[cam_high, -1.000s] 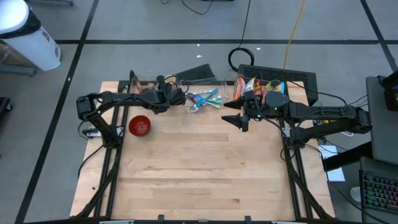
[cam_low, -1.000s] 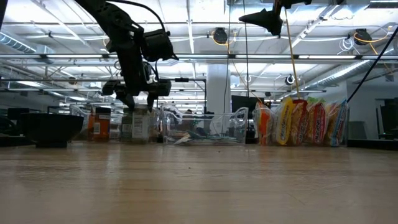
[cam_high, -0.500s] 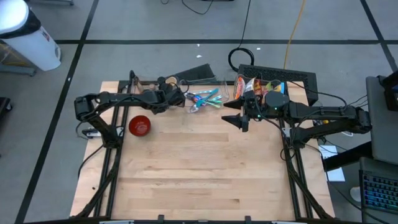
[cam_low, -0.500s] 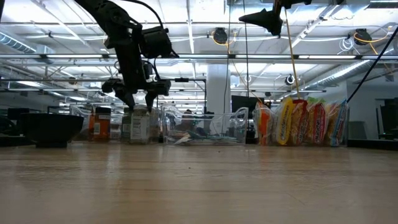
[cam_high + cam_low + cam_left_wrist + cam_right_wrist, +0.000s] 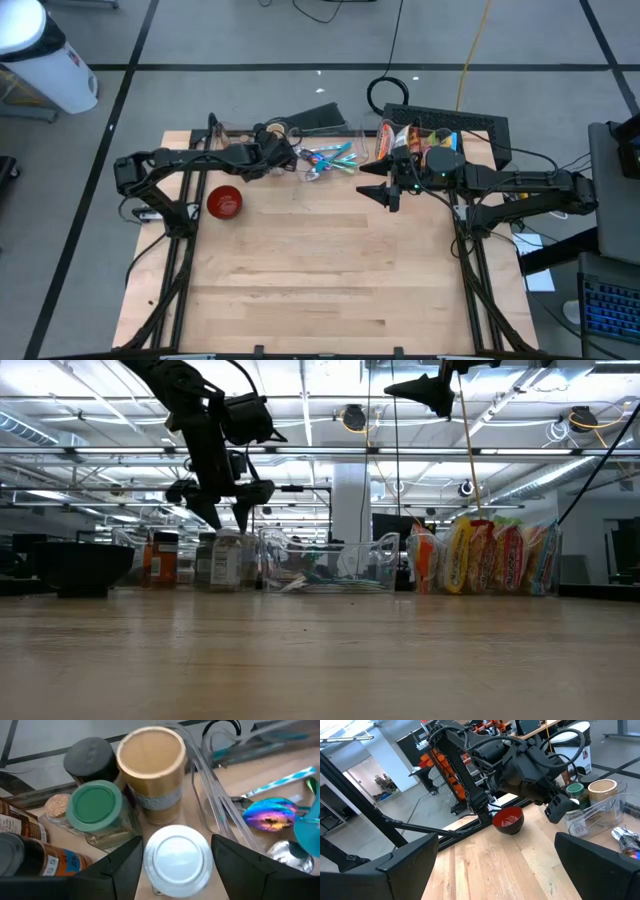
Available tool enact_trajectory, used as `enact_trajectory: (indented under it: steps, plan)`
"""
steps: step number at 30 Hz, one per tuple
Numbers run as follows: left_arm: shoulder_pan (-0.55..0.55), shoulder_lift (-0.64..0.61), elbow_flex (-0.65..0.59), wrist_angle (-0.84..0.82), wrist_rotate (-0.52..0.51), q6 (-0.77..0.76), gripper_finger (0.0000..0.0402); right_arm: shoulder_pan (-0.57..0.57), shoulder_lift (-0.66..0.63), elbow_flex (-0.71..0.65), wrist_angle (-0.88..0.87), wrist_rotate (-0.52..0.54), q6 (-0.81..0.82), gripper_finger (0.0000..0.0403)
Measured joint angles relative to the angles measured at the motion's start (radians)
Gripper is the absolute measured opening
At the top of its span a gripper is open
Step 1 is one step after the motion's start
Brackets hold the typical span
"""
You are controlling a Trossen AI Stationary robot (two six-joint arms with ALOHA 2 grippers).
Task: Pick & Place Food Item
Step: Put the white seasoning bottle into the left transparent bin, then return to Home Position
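A cluster of jars stands at the table's far left: a white-lidded jar (image 5: 177, 856), a green-lidded one (image 5: 95, 806), a tall tan-topped canister (image 5: 151, 757) and a dark-lidded jar (image 5: 90, 755). My left gripper (image 5: 175, 845) hovers open just above the white-lidded jar (image 5: 226, 558), one finger on either side of its lid, not touching it. In the low view the left gripper (image 5: 228, 515) shows clear above the jar tops. My right gripper (image 5: 385, 193) waits open, high over the table's far middle.
A clear tray (image 5: 330, 158) of colourful spoons lies right beside the jars. A red bowl (image 5: 224, 201) sits nearer, on the left. Snack packets (image 5: 490, 555) stand in a row at the far right. Brown bottles (image 5: 30, 855) stand left of the jars.
My left gripper has risen a little off the jar tops and rolled about its own axis. Its fingers keep about the same gap. The jars have stayed where they stood.
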State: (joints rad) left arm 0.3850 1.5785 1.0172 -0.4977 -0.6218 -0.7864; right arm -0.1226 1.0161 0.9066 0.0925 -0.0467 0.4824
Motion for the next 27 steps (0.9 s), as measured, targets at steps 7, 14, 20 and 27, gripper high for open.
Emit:
enact_trajectory:
  steps: [7, 14, 20, 27]
  plan:
    - [0.021, -0.027, 0.0, 0.003, 0.014, 0.007, 0.0241, 0.0, 0.0, 0.0, 0.0, -0.002, 0.002, 0.0393]
    - [0.03, -0.106, 0.0, 0.006, 0.03, 0.091, 0.0241, 0.0, 0.0, 0.0, 0.0, -0.002, -0.003, 0.0393]
    - [0.046, -0.27, 0.0, 0.063, 0.209, 0.266, 0.0241, -0.007, -0.009, 0.0, 0.002, -0.003, -0.059, 0.0393]
    - [0.044, -0.548, 0.0, 0.252, 0.458, 0.393, 0.0241, -0.05, -0.058, -0.001, -0.012, -0.003, -0.062, 0.0393]
